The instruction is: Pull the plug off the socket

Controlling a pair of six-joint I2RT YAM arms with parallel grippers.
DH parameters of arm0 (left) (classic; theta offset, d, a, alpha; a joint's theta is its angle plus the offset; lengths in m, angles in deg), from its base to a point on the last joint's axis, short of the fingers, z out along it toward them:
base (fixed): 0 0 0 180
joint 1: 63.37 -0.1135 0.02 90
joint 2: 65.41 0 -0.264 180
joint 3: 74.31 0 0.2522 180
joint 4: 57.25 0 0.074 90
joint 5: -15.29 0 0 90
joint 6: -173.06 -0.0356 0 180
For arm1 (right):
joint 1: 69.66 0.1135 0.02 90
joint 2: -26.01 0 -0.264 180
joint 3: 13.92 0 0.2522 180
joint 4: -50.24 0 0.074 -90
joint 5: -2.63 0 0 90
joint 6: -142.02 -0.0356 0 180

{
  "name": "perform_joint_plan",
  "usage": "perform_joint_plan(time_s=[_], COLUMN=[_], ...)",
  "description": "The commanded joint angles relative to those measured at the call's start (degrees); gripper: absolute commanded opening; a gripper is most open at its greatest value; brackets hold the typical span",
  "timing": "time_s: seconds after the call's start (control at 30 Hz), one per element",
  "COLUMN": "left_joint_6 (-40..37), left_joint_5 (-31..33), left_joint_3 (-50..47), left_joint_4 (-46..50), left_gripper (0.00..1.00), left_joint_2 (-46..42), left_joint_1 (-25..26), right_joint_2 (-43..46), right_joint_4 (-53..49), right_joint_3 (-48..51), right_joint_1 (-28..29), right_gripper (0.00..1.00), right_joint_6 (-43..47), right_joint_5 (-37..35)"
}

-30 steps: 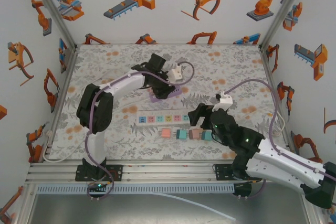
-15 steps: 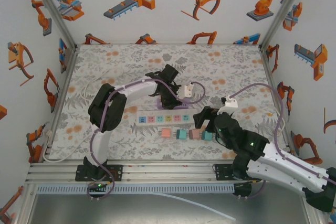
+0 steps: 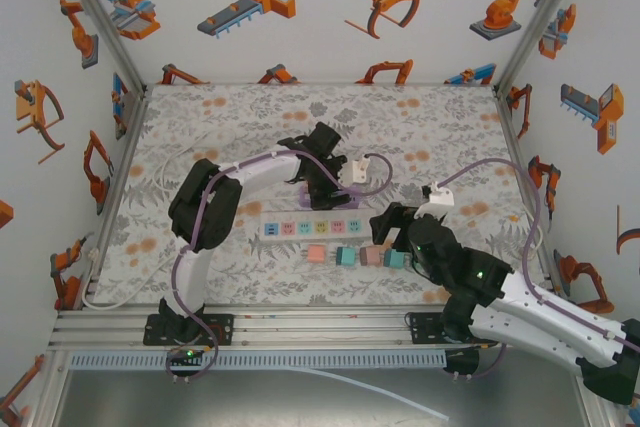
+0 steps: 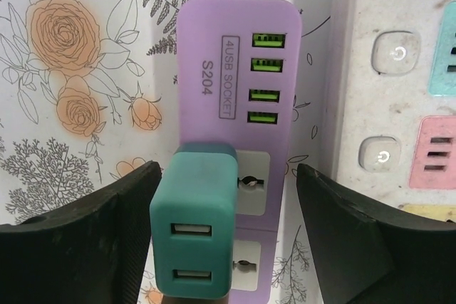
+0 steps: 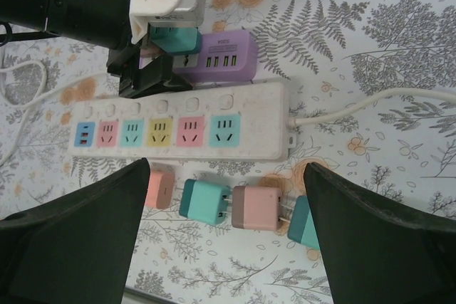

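1. The left gripper sat farther back and to the left a second ago. It now hangs over mid-table with its jaws newly parted and holds nothing. The purple socket has come nearer with it and lies just beside the far edge of the white power strip.
2. The teal plug stands plugged into the purple socket, below its four green USB ports. One black finger is just beside the plug, and the other is well apart.
3. The right gripper is spread wide and empty above the near side of the strip. Four loose plugs lie there in a row: pink, teal, brown-pink and teal. From the right wrist, the left arm's wrist covers much of the teal plug.
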Motion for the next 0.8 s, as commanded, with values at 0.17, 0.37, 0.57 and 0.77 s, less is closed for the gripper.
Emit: perform_joint_plan(time_s=[0.17, 0.37, 0.57, 0.77], left_joint_6=[9.8, 24.1, 47.6, 62.4], left_joint_5=[-2.4, -2.5, -0.4, 6.9], left_joint_3=[-1.8, -7.3, -17.4, -29.3], left_joint_4=[-6.2, -13.3, -21.8, -23.0], left_gripper=[0.72, 0.71, 0.70, 0.70], left_joint_2=[-10.6, -20.2, -31.3, -41.8], left_joint_1=[-0.6, -2.1, -6.6, -9.1], right_joint_2=[-2.0, -9.6, -20.7, -32.8], right_joint_4=[5.3, 8.3, 10.0, 9.3], right_joint_3=[-3.1, -8.4, -16.1, -24.1], right_joint_1=[-0.3, -5.9, -16.3, -22.9], right_gripper=[0.84, 0.85, 0.77, 0.72], right_joint_6=[18.6, 32.0, 44.2, 58.7], right_joint_5=[-0.8, 8.5, 30.5, 47.7])
